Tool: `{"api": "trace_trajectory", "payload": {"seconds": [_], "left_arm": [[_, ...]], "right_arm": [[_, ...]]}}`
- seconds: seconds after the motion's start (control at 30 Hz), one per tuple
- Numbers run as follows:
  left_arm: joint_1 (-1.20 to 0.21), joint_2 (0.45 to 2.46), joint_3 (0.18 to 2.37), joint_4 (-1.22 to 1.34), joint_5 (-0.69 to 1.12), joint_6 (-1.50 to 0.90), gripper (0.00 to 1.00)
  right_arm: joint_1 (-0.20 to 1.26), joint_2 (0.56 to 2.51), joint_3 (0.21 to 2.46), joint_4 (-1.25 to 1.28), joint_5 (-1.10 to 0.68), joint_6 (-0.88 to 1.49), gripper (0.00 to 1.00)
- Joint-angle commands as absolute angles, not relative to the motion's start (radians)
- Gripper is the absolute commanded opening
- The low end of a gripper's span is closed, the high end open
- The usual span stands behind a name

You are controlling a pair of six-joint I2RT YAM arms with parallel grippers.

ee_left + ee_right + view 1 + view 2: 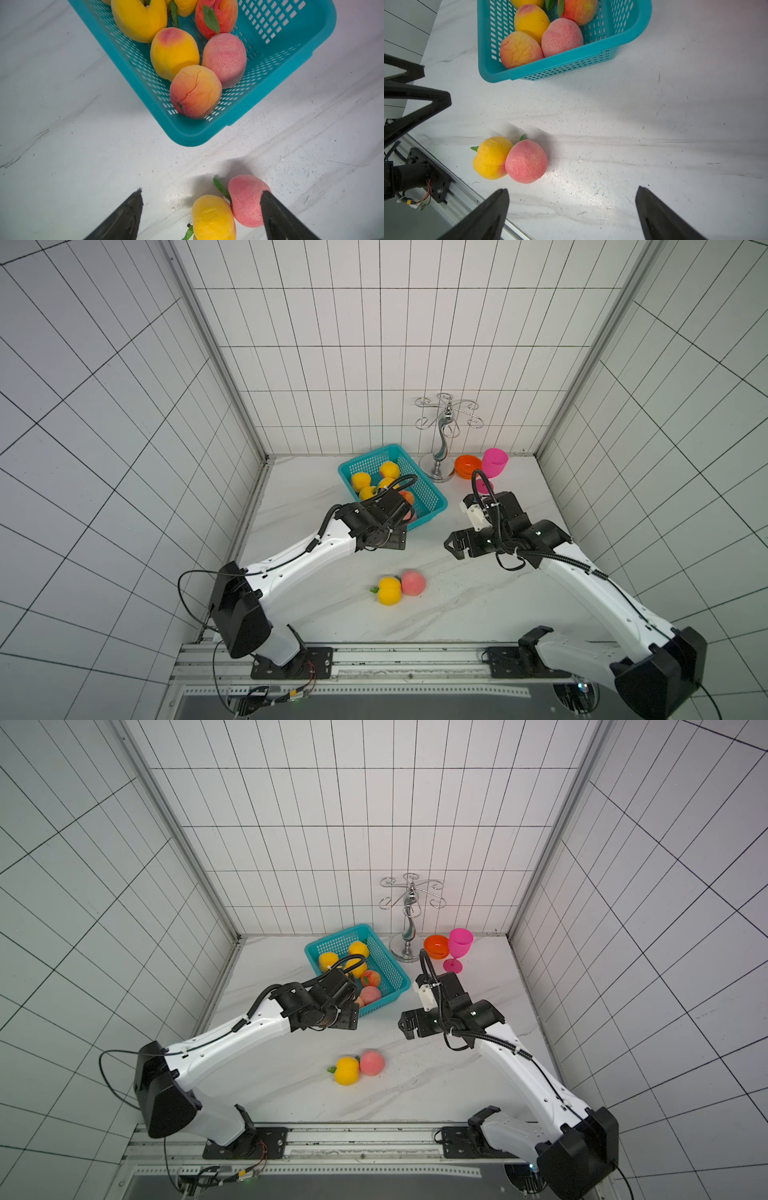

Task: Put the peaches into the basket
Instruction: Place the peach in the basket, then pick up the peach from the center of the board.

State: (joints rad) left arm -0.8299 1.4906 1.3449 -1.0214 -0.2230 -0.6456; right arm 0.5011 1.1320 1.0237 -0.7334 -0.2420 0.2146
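Observation:
The teal basket stands at the back of the table and holds several peaches, yellow-orange and pink-red. Two more peaches lie touching on the table nearer the front, a yellow one and a pink one. My left gripper hangs open above the table just in front of the basket's near corner, holding nothing. My right gripper is open and empty, right of the basket and above the table.
A metal cup stand, an orange bowl and a pink goblet stand at the back right. Tiled walls close in three sides. The rail with both arm bases runs along the front edge.

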Motion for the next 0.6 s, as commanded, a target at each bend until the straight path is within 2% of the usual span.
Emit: {"api": "trace_trajectory", "payload": {"seconds": [0.0,0.23,0.57], "left_arm": [[-0.833,1.426,1.294,-1.024,-0.199,-0.691,0.87],[-0.834,1.292,1.151,-1.02,-0.142,-0.712,0.87],[-0.853,1.04,1.026,-1.11,-0.117,-0.707,0.86]], "right_arm": [[0.559,1.117,0.995,-0.738,-0.206,0.258,0.98],[0.723,1.169,1.004,-0.696,-0.128,0.373,0.99],[0.931,1.245,1.059,-0.772,0.06,0.532,1.0]]}}
